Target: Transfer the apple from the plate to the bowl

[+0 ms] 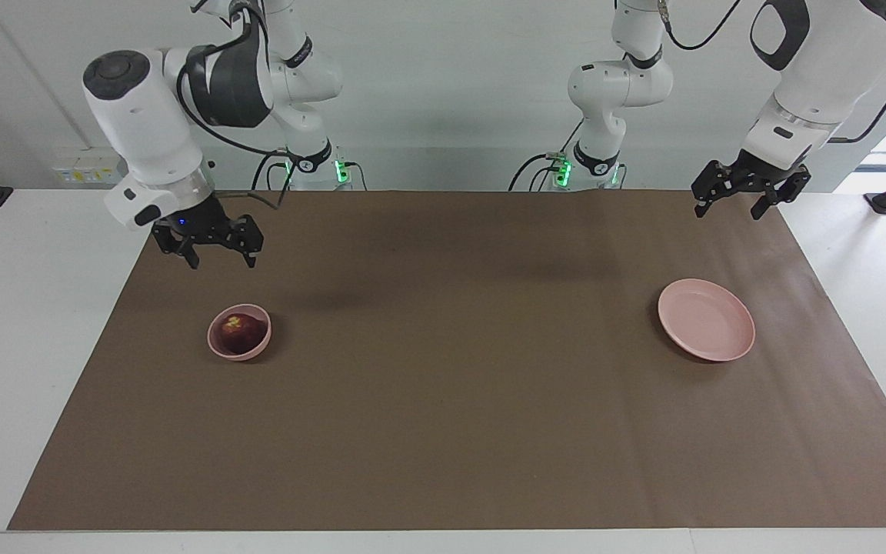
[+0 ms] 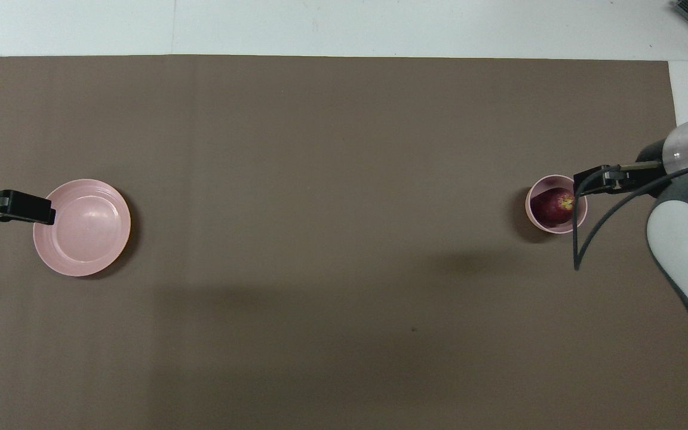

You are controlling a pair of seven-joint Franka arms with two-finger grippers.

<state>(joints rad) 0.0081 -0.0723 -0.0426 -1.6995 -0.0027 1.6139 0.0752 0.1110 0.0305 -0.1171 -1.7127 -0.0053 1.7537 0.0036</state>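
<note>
Facing view: the apple (image 1: pixel 240 332) sits in the bowl (image 1: pixel 216 346) at lower left; the plate (image 1: pixel 706 319) at right is bare. The right gripper (image 1: pixel 218 254) hangs over the mat, fingers apart and empty; the left gripper (image 1: pixel 731 201) likewise. Overhead view: the apple (image 2: pixel 553 205) looks firm, smooth and light, best pinched across its middle.

Both arms wear glossy white shells with rounded, bulbous links and dark grey to black bands and caps at the joints. Each ends in a black gripper, the right gripper (image 1: pixel 220 258) and the left gripper (image 1: pixel 731 208), built of angular parts. Black cables loop along the links. Green lights glow at both bases.
</note>
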